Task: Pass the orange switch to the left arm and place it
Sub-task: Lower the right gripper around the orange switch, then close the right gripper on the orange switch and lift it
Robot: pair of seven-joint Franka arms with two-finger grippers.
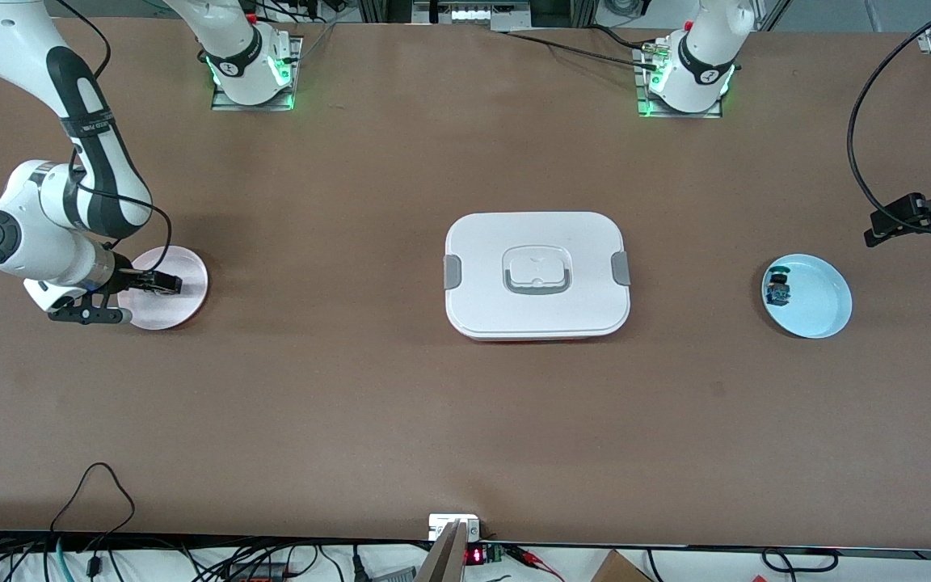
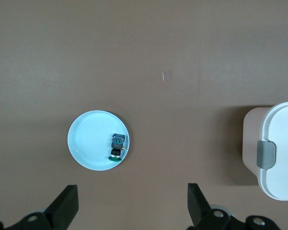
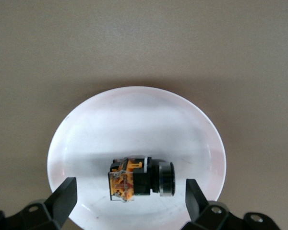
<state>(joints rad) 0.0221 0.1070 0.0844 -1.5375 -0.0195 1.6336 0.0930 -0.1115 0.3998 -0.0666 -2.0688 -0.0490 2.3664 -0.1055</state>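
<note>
Brown matte table (image 1: 352, 404), wide and mostly bare; cables and small electronics along the edge nearest the front camera, both arm bases bolted at the edge farthest from it, green status lights on.

White box (image 1: 537, 275) with grey side clips sits mid-table, lid on, between the two plates.

Pink plate (image 1: 183, 279) toward the right arm's end. Orange switch (image 3: 134, 178) lies on it on its side, black barrel and orange body, untouched. Right gripper (image 3: 127, 201) hovers low over the plate, fingers wide apart, straddling the switch without contact.

Light blue plate (image 1: 813, 299) toward the left arm's end, holding the blue-and-green switch (image 2: 117, 145) near its rim. Left gripper (image 2: 129, 211) is up high near that plate, fingers apart, nothing between them; this arm waits.

Progress, as judged: at the very start. No grasp made, no lift, no handover. Left to do: close on the orange switch, lift, carry it clear of the box, pass to the left gripper, set down, likely on the blue plate.
</note>
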